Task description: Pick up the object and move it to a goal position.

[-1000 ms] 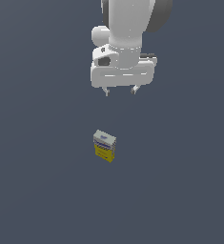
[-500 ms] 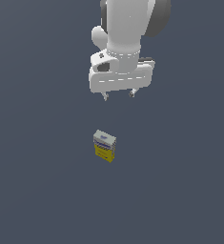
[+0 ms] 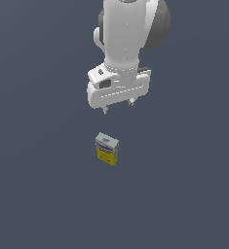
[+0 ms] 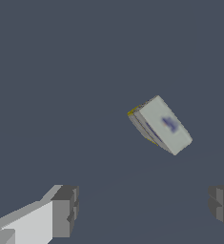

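On the dark grey tabletop (image 3: pixel 43 194) stands a small carton (image 3: pixel 107 149), upright, alone on the plain surface. Its upper part is pale grey-white with blue print; its lower part is yellow. Seen from the exterior view, it sits a little below the middle of the scene.

Above it, well apart from it, hangs the white arm (image 3: pixel 127 39) with its claw (image 3: pixel 118 107) pointing down. Two short fingertips (image 3: pixel 105 110) show under the broad white body of the claw (only their ends are visible from this side). The carton lies below the claw and slightly toward the exterior view's left of it, not touching it.

From the wrist view, the carton (image 4: pixel 160 125) shows its pale top face with a blue mark, a yellow edge just visible along one side. The two grey fingers (image 4: pixel 64 211) stand wide apart with nothing between them: the claw is released and holds nothing. The carton lies clear of both fingers, not between them.
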Robot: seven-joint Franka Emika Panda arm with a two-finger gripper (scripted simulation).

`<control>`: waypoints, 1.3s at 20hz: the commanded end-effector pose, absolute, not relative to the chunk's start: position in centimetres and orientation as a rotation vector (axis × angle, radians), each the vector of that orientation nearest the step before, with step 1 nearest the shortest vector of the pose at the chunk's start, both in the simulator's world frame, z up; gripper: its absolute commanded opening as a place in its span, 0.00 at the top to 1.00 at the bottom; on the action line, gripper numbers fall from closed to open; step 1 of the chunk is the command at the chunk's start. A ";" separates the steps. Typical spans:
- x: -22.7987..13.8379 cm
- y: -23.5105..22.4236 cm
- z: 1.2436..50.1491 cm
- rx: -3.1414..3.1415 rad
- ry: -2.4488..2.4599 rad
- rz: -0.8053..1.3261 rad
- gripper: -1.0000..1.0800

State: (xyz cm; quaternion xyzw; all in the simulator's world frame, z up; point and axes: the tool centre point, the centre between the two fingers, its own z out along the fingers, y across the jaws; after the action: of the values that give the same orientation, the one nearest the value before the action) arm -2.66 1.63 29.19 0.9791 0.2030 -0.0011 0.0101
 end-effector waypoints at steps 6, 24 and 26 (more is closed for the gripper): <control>-0.7 0.5 27.1 2.989 0.906 -0.007 0.04; 3.2 -2.4 21.7 2.762 1.488 -0.004 0.04; 3.5 -2.6 21.3 2.741 1.528 -0.003 0.04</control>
State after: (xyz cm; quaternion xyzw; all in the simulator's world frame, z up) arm 3.25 -2.42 21.60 0.8795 0.4759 -0.0016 0.0020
